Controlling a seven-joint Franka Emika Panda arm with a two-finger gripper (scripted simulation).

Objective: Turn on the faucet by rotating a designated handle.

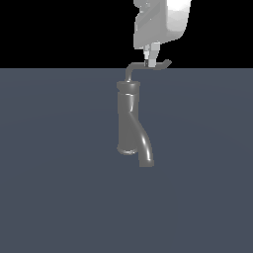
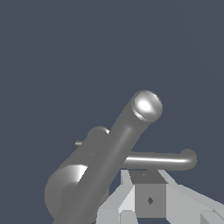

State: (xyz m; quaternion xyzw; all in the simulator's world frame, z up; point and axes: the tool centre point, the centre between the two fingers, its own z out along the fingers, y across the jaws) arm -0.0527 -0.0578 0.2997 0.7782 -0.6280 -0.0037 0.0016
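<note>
Below the jaws the handle (image 1: 148, 66) and faucet (image 1: 129, 118) block descent; open floor (image 1: 207, 148) lies to either side.

Arm lowered from above, gripper (image 1: 152, 61) fingers pointing down, nearly together.

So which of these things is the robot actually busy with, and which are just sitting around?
Part of the job:
- the faucet, grey and upright
- the handle, the thin bent rod at its top
- the gripper, right at the handle

Just there:
- the floor, a plain blue-grey surface; nothing else lies on it
</note>
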